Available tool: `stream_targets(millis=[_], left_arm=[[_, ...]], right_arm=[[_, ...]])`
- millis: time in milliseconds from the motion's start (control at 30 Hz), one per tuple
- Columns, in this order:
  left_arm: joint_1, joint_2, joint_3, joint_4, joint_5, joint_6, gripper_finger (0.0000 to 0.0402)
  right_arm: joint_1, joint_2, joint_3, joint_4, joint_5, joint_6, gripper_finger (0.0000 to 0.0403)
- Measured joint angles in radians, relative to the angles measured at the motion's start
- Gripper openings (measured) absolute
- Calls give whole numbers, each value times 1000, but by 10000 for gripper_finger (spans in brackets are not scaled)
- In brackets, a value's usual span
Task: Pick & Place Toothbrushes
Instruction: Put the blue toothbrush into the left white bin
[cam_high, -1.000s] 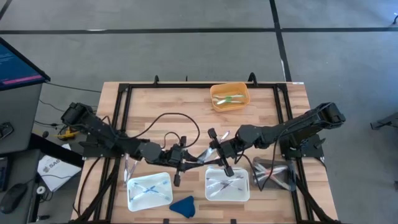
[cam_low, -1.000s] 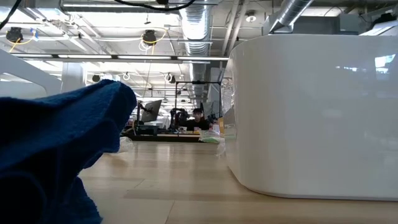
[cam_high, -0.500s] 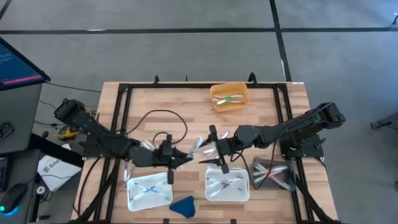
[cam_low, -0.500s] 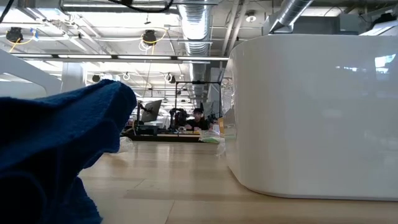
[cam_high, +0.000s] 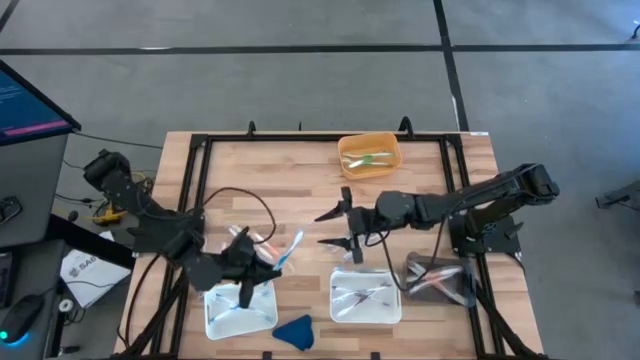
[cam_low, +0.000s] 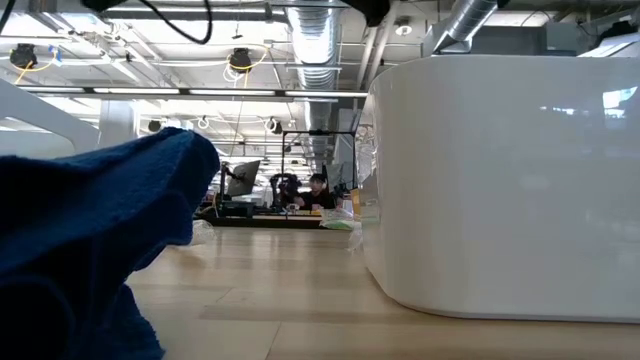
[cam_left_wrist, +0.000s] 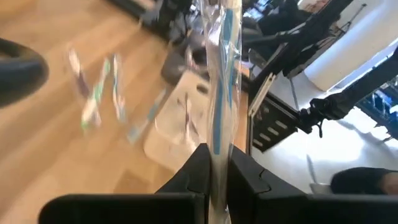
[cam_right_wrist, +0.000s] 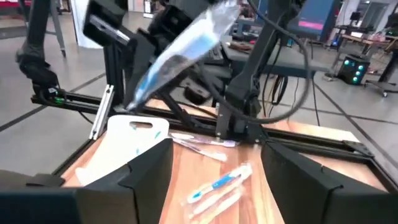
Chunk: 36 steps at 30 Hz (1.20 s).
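Clear-wrapped, with a blue streak, a toothbrush (cam_left_wrist: 219, 81) is pinched in the left gripper (cam_high: 262, 266), just above the left white tray (cam_high: 238, 307). Right gripper (cam_high: 338, 228) hangs empty with its fingers spread wide over the table (cam_high: 300, 170), above the right white tray (cam_high: 365, 296) holding more toothbrushes. More lie in the orange bin (cam_high: 369, 156) at the far edge.

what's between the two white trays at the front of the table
In the high view, only bare wood shows between the left white tray and the right white tray. The blue cloth lies just in front of the gap, beside the left tray's corner.
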Motion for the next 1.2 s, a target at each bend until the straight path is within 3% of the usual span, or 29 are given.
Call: stream_targets(millis=[433, 600, 800, 967, 1200], left_arm=[[-150, 32, 0, -92, -3, -398, 17], [-159, 89, 15, -125, 87, -557, 17], [-159, 192, 195, -446, 236, -751, 17], [-183, 269, 365, -664, 283, -847, 17], [-257, 366, 428, -810, 453, -1058, 17]], right_arm=[[-6, -113, 0, -138, 0, -53, 233], [-13, -160, 0, -194, 0, -64, 233], [-25, -208, 0, -245, -1, -103, 233], [-31, -228, 0, -255, -1, -116, 233], [-54, -226, 0, -254, -1, -116, 233]])
